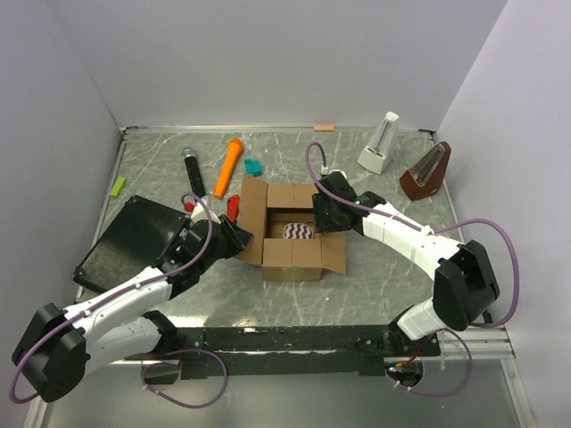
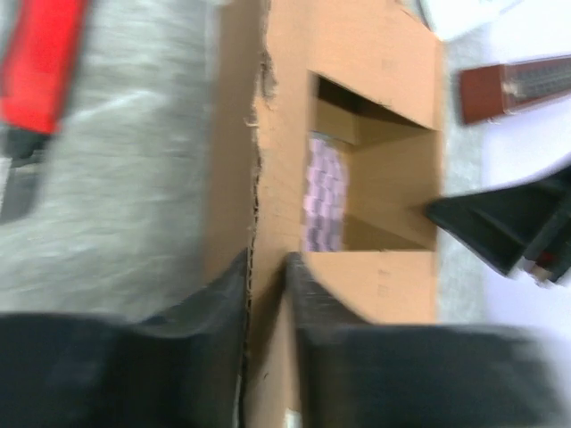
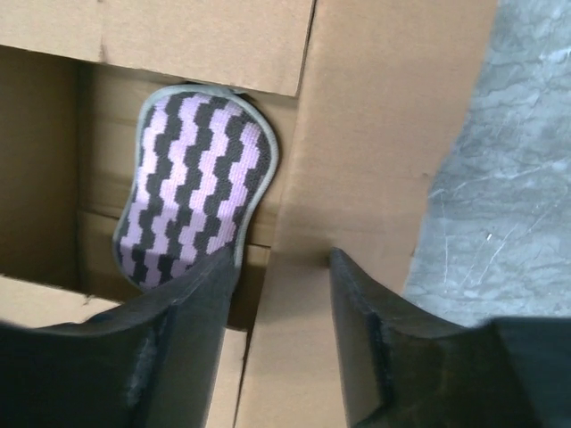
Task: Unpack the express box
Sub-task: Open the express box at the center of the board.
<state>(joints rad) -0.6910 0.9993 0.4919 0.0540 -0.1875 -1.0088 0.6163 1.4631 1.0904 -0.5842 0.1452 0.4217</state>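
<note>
Four flaps folded out on express box (image 1: 290, 236), centre of frame. Purple-black zigzag pad (image 3: 196, 187) lying inside, uncovered. Clutter around: black ribbed case (image 1: 134, 236) at left, red tool (image 1: 233, 208) just beside the left flap, orange tube (image 1: 228, 167) and teal block (image 1: 253, 167) above, white metronome (image 1: 379, 143) and brown metronome (image 1: 426, 170) upper right. Left gripper (image 2: 268, 294) low, reaching in from lower left, slightly open around left flap edge. Right gripper (image 3: 277, 267) angled down from the right, released, one finger above the opening, the other above the right flap.
</note>
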